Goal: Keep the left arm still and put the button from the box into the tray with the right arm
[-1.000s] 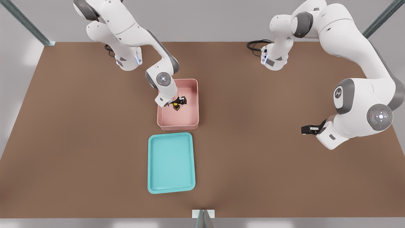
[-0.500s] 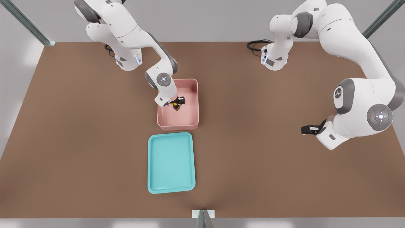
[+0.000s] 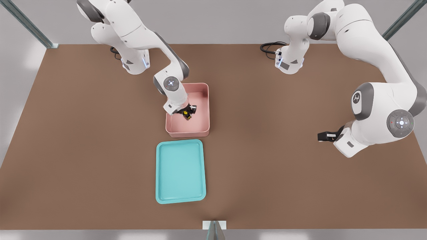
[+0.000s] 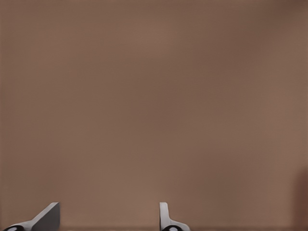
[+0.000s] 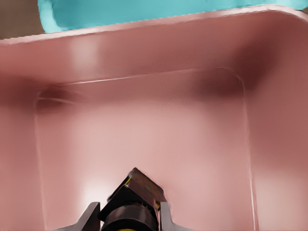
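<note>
The pale pink box (image 3: 188, 134) stands mid-table, and the turquoise tray (image 3: 180, 171) lies just in front of it. My gripper (image 3: 187, 111) reaches down inside the box, shut on the button (image 3: 185, 113), whose yellow cap shows over its dark base. In the right wrist view the button (image 5: 137, 192) sits tilted between my two fingers (image 5: 90, 216), above the box's floor. The box's far wall (image 5: 144, 48) rises ahead, with the tray (image 5: 120, 12) beyond it.
The parked arm hangs over the front view's right side, with its gripper (image 3: 325, 136) low above the brown table (image 3: 83, 150). A black cable (image 3: 269, 46) coils by its base at the back. A metal post (image 3: 214, 230) stands at the front edge.
My wrist has turned a little inside the box while the fingers keep hold of the button. The button has shifted slightly toward the box's front wall.
</note>
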You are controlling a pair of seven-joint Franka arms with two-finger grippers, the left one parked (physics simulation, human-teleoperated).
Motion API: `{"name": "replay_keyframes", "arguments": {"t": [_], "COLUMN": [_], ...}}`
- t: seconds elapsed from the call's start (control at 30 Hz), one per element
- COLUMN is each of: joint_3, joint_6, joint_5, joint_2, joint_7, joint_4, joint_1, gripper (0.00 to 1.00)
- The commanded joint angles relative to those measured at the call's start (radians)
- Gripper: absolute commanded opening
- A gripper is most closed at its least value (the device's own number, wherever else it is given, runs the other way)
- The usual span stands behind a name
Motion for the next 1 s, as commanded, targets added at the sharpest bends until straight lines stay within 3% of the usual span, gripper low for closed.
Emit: {"name": "replay_keyframes", "arguments": {"t": [0.0,0.13,0.2,0.27,0.4,0.6,0.63,0.67,0.7,0.77,0.8,0.83,0.87,0.9,0.93,0.97], "joint_3": [-0.002,-0.088,-0.143,-0.149,-0.152,-0.151,-0.151,-0.152,-0.152,-0.157,-0.165,-0.192,-0.209,-0.212,-0.306,-0.297], "joint_6": [-0.149,-0.25,-0.383,-0.435,-0.42,-0.373,-0.373,-0.371,-0.371,-0.431,-0.665,-0.875,-0.981,-1.0,-1.08,-1.103], "joint_5": [0.027,0.03,0.101,0.101,0.096,0.095,0.095,0.095,0.095,0.093,0.089,0.009,-0.092,-0.105,-0.102,-0.088], "joint_2": [-0.002,-0.008,0.018,0.07,0.3,0.512,0.516,0.519,0.519,0.512,0.474,0.322,0.222,0.082,0.01,-0.008], "joint_7": [0.014,-0.162,-0.302,-0.348,-0.486,-0.562,-0.561,-0.556,-0.558,-0.561,-0.564,-0.663,-0.705,-0.707,-0.711,-0.798], "joint_4": [0.084,0.216,0.392,0.529,0.748,0.951,0.951,0.951,0.951,0.983,1.101,1.116,1.103,1.032,0.997,0.998], "joint_1": [-0.001,-0.014,-0.02,-0.034,-0.093,-0.136,-0.136,-0.136,-0.135,-0.135,-0.133,-0.133,-0.158,-0.257,-0.285,-0.343], "gripper": [0.49,0.49,0.49,0.49,0.49,0.49,0.66,1.0,1.0,1.0,1.0,1.0,1.0,1.0,1.0,1.0]}}
